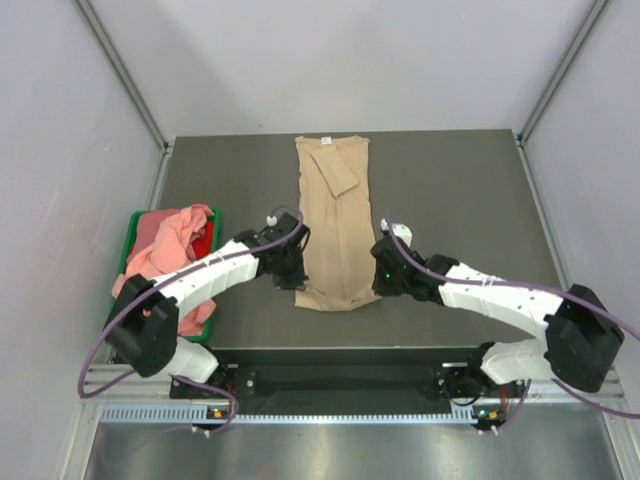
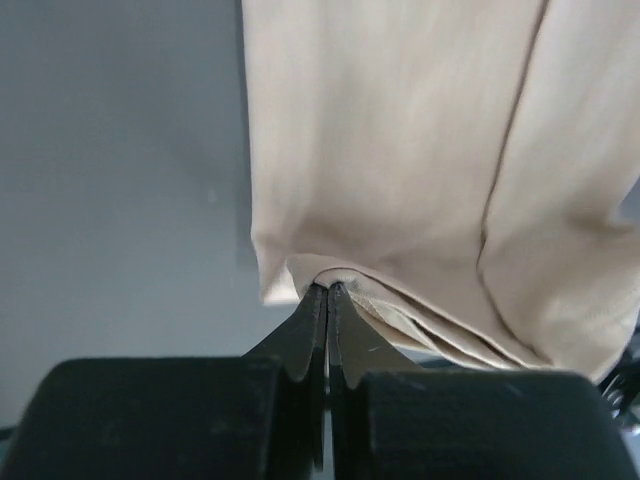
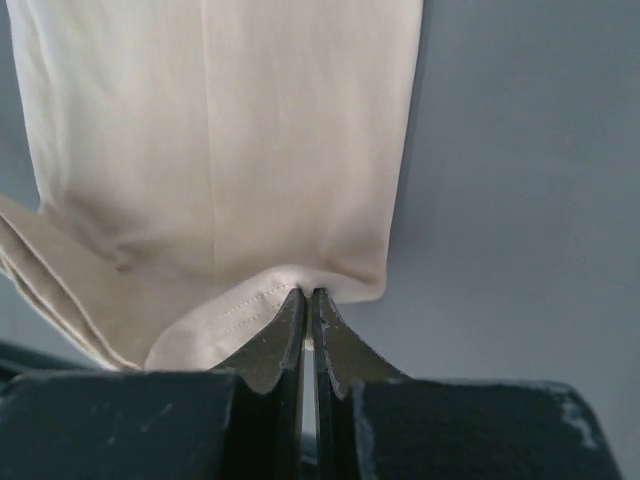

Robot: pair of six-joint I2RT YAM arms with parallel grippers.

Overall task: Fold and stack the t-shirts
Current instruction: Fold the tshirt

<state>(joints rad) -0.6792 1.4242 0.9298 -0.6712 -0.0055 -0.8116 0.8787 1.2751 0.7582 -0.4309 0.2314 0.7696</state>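
You have the tan t-shirt (image 1: 333, 215) flat on the dark table (image 1: 460, 190), folded lengthwise into 1 long narrow strip; it runs from the far edge toward the arms, about mid-table; collar end far, hem end near. Small white label (image 1: 327, 140) at the far end; 1 sleeve (image 1: 336, 172) lies folded on top, slightly angled.

Your left gripper (image 2: 328, 292) is at the near-left corner of the strip; jaws pressed together, hem corner pinched between the tips; cloth bunches up just above them; several folded layers show to the right of the tips.

Your right gripper (image 3: 308, 296) is at the near-right corner; jaws also closed tight on the hem; a stitched seam line shows right at the tips; layers fan out to the lower left of that view.

So 2 grippers, 1 on each near corner, both clamping the tan shirt; in the top view the near edge looks a bit rumpled between them.

The salmon-pink t-shirts (image 1: 170, 245) sit heaped in the green bin (image 1: 132, 228) at the table's left side, spilling over its right rim; well apart from the tan shirt, with your left arm crossing between them.
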